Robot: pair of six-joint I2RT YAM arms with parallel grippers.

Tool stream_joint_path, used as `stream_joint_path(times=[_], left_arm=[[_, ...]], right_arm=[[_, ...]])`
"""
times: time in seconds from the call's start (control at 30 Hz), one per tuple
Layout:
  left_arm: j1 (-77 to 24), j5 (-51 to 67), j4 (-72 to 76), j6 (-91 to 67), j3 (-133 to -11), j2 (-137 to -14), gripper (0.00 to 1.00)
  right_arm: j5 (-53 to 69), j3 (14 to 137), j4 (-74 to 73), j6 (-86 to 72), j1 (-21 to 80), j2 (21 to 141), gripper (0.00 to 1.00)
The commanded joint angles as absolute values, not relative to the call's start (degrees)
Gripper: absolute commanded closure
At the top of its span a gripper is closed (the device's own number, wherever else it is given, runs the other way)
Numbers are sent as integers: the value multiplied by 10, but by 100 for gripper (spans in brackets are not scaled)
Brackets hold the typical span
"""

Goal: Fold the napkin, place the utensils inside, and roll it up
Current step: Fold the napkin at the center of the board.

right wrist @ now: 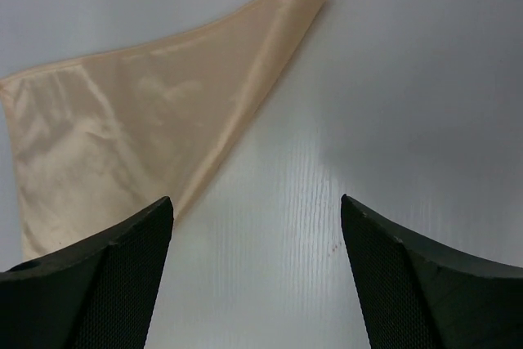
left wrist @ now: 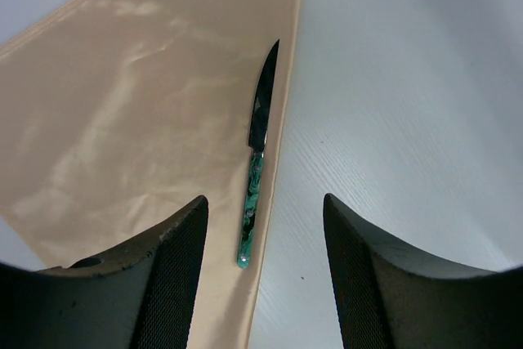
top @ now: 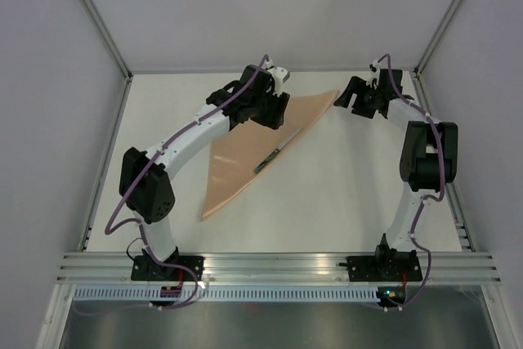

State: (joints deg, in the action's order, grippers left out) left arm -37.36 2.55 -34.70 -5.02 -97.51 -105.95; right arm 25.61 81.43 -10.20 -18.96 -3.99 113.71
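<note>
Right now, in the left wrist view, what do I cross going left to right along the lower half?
left finger → napkin → green-handled knife → bare table → right finger. The napkin runs under the knife and behind the left finger.

The left arm (top: pixel 194 130) and right arm (top: pixel 404 212) are white tubular links between bulky black joint housings. Each carries a thin purple cable (top: pixel 114 206) and stands on a black base plate (top: pixel 167 269). The left gripper (left wrist: pixel 265 202) and right gripper (right wrist: pixel 257 202) have dark grey fingers with mesh-textured inner pads (left wrist: pixel 176 275).
</note>
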Motion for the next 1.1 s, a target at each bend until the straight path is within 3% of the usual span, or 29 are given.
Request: stream_joint_path(times=[0.0, 0.4, 1.07], left_arm=[[-375, 2, -326, -100, -936, -1018, 36], [-374, -21, -305, -105, -889, -954, 36], [-375, -37, -302, -100, -882, -951, 36]], right_arm=[[258, 878, -63, -276, -38, 1194, 12], [222, 969, -8, -338, -38, 1328, 16], [228, 1003, 41, -374, -20, 1403, 42]])
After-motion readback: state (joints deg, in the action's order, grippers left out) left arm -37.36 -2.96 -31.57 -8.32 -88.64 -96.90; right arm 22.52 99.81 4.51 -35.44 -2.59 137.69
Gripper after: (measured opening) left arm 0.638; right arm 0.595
